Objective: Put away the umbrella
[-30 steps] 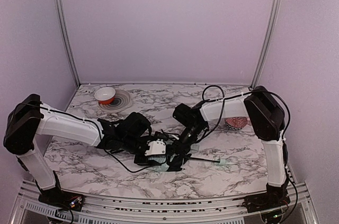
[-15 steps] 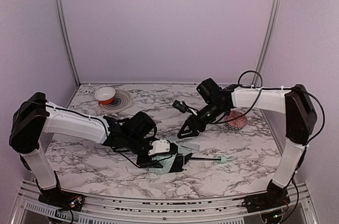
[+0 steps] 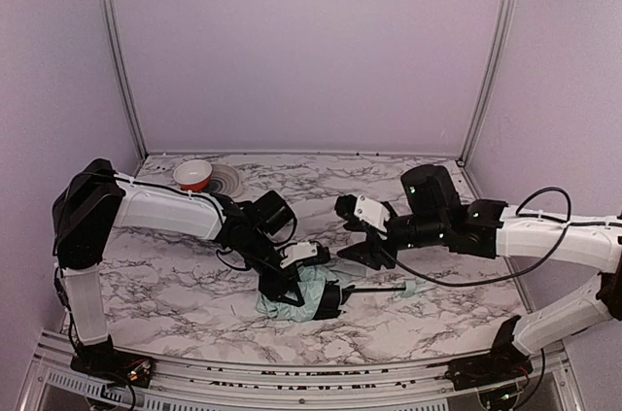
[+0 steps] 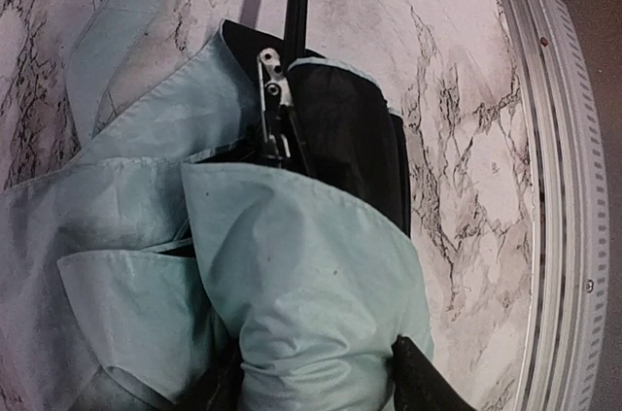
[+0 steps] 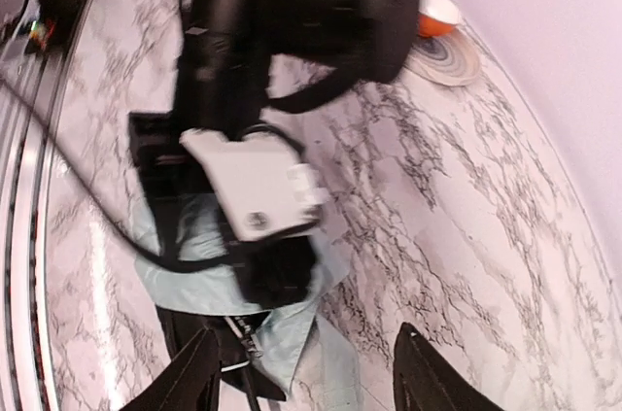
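Swinging out wide and rising since a second ago, the right arm is now stretching across the tabletop from the right edge, and the right hand [image 3: 362, 254] has pulled away from the canopy. It is hovering with its fingers [image 5: 194, 372] spread wide and nothing between them, just beyond the slim black shaft [image 3: 374, 288].

The pale mint-green fabric umbrella with black ribs [image 3: 292, 306] is lying on the white, grey-veined marble tabletop [image 3: 311, 183], close to the near edge and about midway along it. Its canopy is bunching more tightly than before. The shaft is running toward the right edge and ending in a small pale green handle [image 3: 408, 291].

The left hand [image 3: 292, 285] is pressing down onto the crumpled canopy and gripping a fold of it; in the left wrist view the mint fabric is filling the gap between its fingers [image 4: 423, 387].

A red-and-white bowl [image 3: 192, 174] is sitting on a round ringed grey mat [image 3: 225, 185] in the far left corner.
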